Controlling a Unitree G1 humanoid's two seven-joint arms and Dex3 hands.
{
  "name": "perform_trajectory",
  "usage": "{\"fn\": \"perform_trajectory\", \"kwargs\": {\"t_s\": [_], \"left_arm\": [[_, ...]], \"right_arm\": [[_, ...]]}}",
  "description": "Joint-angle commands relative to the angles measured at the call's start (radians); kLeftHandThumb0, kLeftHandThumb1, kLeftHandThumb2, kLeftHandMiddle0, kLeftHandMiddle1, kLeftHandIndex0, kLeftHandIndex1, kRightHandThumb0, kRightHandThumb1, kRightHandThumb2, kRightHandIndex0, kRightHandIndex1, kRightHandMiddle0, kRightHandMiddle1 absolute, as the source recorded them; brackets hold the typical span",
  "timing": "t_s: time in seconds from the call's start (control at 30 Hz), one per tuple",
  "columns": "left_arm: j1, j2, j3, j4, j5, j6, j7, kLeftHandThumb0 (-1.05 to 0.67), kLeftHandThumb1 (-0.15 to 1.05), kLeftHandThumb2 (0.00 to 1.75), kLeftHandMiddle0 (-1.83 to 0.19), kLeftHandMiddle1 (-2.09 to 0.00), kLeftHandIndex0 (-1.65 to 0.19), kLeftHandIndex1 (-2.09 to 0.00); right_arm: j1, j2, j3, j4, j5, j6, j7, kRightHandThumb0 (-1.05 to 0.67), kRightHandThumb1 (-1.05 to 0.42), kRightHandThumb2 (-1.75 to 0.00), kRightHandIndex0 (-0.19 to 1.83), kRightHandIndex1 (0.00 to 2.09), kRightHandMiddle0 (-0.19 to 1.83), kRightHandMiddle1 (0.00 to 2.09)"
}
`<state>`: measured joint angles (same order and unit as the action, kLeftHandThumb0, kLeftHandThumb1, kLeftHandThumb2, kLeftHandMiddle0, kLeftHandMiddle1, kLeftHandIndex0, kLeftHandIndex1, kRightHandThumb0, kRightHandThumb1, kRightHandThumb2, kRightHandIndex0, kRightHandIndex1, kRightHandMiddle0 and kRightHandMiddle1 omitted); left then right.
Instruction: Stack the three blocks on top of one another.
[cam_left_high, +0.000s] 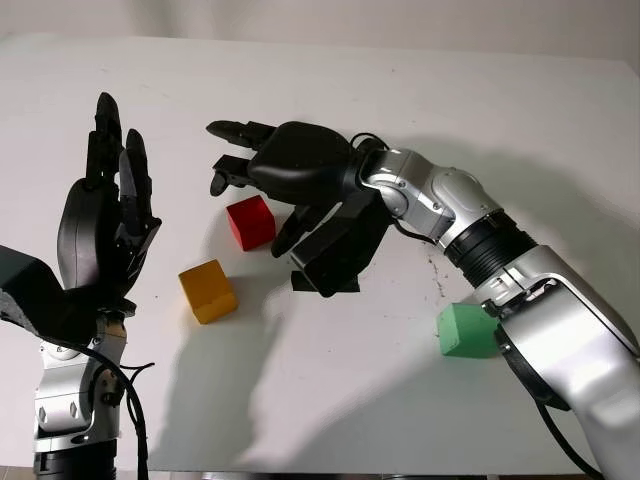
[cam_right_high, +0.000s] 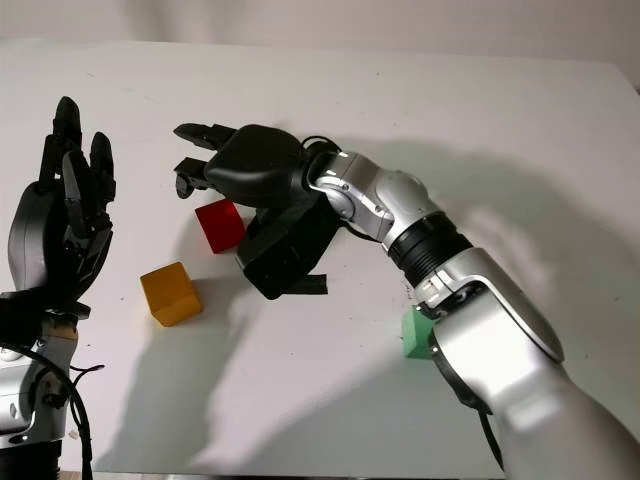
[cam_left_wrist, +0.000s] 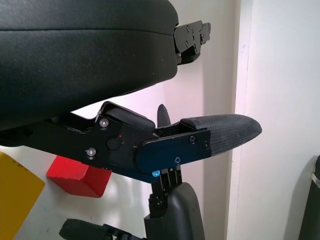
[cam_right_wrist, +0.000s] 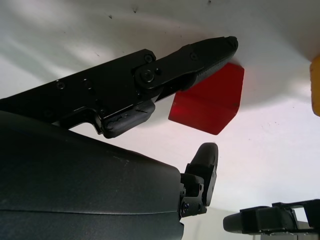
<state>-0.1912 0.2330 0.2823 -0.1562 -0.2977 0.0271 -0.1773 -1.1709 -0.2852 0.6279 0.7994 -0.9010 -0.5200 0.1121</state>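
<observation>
So nothing's stacked yet, all three blocks sit apart on the white table (cam_left_high: 420, 110). The red block (cam_left_high: 250, 222) is toward the middle, the yellow block (cam_left_high: 207, 291) is nearer the robot and a bit to its left, and the green block (cam_left_high: 465, 331) is off on the right, half tucked against the right forearm. The right hand (cam_left_high: 265, 175) is reaching across and hovering just over the red block with nothing in it. In the right wrist view one finger (cam_right_wrist: 200, 57) runs along one side of the red block (cam_right_wrist: 207, 102) and another sits off on the other side, so it looks open around the block, not pinching it yet; I can't tell if that finger is actually touching. The left hand (cam_left_high: 105, 215) is parked upright at the left edge of the table, open, holding nothing. As for handling, these look like small rigid cubes, probably light foam or wood, with flat matte faces, so they shouldn't squash or slip much. I'd take the red one by two opposite side faces, around mid-height, and keep it level so the bottom face lands flat on the next block. The biggest risk I'd guess is nudging it sideways while closing, since something that light will just scoot.
</observation>
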Motion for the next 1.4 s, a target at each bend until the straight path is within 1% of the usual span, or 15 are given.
{"fn": "perform_trajectory", "kwargs": {"t_s": [0.0,0.2,0.33,0.47,0.53,0.67,0.8,1.0,1.1,1.17,1.2,1.23,1.3,1.37], "left_arm": [[0.009,-0.003,-0.003,0.0,0.005,-0.016,-0.004,-0.77,1.05,0.63,0.19,0.0,0.19,0.0],[0.01,0.001,-0.004,0.004,0.012,-0.022,-0.006,-0.77,1.05,0.63,0.19,0.0,0.19,0.0],[0.011,-0.003,-0.007,0.0,0.012,-0.017,-0.002,-0.78,1.05,0.63,0.19,0.0,0.19,0.0],[0.012,-0.008,-0.009,0.002,0.014,-0.019,0.004,-0.78,1.05,0.61,0.19,-0.01,0.19,0.0],[0.015,-0.007,-0.01,-0.002,0.018,-0.017,0.007,-0.78,1.05,0.61,0.19,-0.01,0.19,0.0],[0.02,-0.001,-0.011,-0.006,0.02,-0.02,0.003,-0.78,1.05,0.62,0.19,0.0,0.19,0.0],[0.024,-0.001,-0.009,-0.01,0.027,-0.026,0.003,-0.77,1.05,0.63,0.19,0.0,0.19,0.0],[0.025,-0.001,-0.006,-0.006,0.03,-0.044,0.002,-0.75,1.05,0.64,0.19,0.0,0.19,0.0],[0.025,0.002,-0.008,-0.007,0.037,-0.044,0.003,-0.76,1.05,0.64,0.19,0.0,0.19,0.0],[0.023,0.001,-0.009,-0.004,0.044,-0.047,0.006,-0.75,1.05,0.63,0.19,0.0,0.19,0.0],[0.022,0.0,-0.01,-0.004,0.046,-0.047,0.007,-0.75,1.05,0.63,0.19,0.0,0.19,0.0],[0.022,-0.001,-0.01,-0.003,0.047,-0.048,0.008,-0.74,1.05,0.62,0.19,0.0,0.19,0.0],[0.021,-0.002,-0.009,0.001,0.047,-0.053,0.006,-0.73,1.05,0.62,0.19,0.0,0.19,0.0],[0.02,-0.004,-0.009,0.006,0.048,-0.06,0.007,-0.73,1.05,0.61,0.19,0.0,0.19,0.0]], "right_arm": [[-0.023,0.014,0.015,0.033,-0.015,0.008,-0.026,-0.81,-0.99,-0.05,-0.03,0.07,-0.03,1.03],[-0.032,0.033,0.04,0.103,-0.038,0.017,-0.092,-0.74,-0.95,-0.05,0.0,0.07,0.05,0.96],[-0.047,0.035,0.063,0.132,-0.064,0.029,-0.134,-0.72,-0.97,-0.06,0.0,0.06,0.03,1.02],[-0.06,0.043,0.068,0.155,-0.066,0.047,-0.134,-0.7,-0.98,-0.05,0.0,0.06,0.05,0.89],[-0.065,0.043,0.073,0.16,-0.071,0.048,-0.142,-0.7,-0.98,-0.06,0.01,0.06,0.08,0.89],[-0.064,0.041,0.079,0.168,-0.077,0.038,-0.191,-0.7,-0.99,-0.05,0.06,0.07,0.07,1.04],[-0.061,0.046,0.075,0.183,-0.063,0.017,-0.222,-0.67,-1.01,-0.05,0.11,0.07,0.02,1.4],[-0.059,0.049,0.072,0.182,-0.052,-0.005,-0.237,-0.67,-1.01,-0.05,0.17,0.08,0.07,1.6],[-0.047,0.053,0.051,0.192,-0.008,-0.034,-0.222,-0.65,-0.99,-0.05,0.19,0.08,0.08,1.84],[-0.046,0.052,0.05,0.192,0.01,-0.041,-0.193,-0.66,-1.0,-0.06,0.15,0.06,0.01,1.86],[-0.047,0.05,0.055,0.188,0.01,-0.037,-0.181,-0.67,-1.0,-0.06,0.15,0.05,-0.01,1.84],[-0.046,0.049,0.058,0.184,0.009,-0.034,-0.175,-0.69,-1.01,-0.06,0.13,0.05,-0.04,1.77],[-0.045,0.048,0.065,0.178,0.002,-0.024,-0.166,-0.72,-1.02,-0.06,0.13,0.05,-0.04,1.71],[-0.042,0.047,0.069,0.176,-0.001,-0.024,-0.166,-0.73,-1.02,-0.05,0.14,0.05,0.0,1.71]]}}
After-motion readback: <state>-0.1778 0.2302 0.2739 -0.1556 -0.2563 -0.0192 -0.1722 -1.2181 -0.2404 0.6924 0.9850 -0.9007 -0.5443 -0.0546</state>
